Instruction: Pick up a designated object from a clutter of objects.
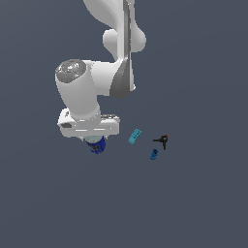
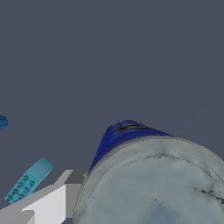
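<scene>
We see the white Panda arm (image 1: 92, 92) reaching down over the flat dark grey bench (image 1: 203, 203), its claw (image 1: 95, 141) hidden under the wrist flange in the exterior view, but it grips a can. The short dark-blue cylindrical can with a pale grey-white round top (image 2: 148, 183) is held in the claw and fills much of the wrist view. Toward the exterior view's right lie the teal rectangular block (image 1: 134, 136), the small black tool with a red tip (image 1: 162, 141) and the tiny blue cylinder (image 1: 154, 154), all apart.
</scene>
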`<action>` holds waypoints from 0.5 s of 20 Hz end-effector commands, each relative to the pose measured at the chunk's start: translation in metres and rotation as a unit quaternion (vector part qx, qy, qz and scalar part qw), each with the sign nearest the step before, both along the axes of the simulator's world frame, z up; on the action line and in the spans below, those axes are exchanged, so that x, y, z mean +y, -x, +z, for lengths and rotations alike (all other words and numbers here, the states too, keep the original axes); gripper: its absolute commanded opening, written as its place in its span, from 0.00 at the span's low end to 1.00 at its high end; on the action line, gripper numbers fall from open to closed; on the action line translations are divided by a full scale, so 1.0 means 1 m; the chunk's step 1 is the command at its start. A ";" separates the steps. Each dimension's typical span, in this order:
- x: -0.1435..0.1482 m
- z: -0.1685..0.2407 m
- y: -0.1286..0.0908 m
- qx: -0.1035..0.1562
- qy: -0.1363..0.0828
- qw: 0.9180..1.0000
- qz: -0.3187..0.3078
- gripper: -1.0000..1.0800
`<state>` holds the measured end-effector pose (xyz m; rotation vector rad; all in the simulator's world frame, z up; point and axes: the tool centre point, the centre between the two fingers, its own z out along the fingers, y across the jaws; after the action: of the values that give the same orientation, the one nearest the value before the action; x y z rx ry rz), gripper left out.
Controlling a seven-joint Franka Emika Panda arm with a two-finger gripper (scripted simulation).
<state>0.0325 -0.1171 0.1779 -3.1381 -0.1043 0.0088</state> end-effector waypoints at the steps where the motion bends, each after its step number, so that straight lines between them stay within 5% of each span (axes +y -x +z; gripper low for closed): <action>1: -0.013 0.027 0.011 -0.003 0.000 1.000 0.000 0.00; 10: -0.063 0.121 0.056 -0.003 -0.001 1.000 0.000 0.00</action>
<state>-0.0165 -0.1720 0.2808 -3.1363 -0.1033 0.0052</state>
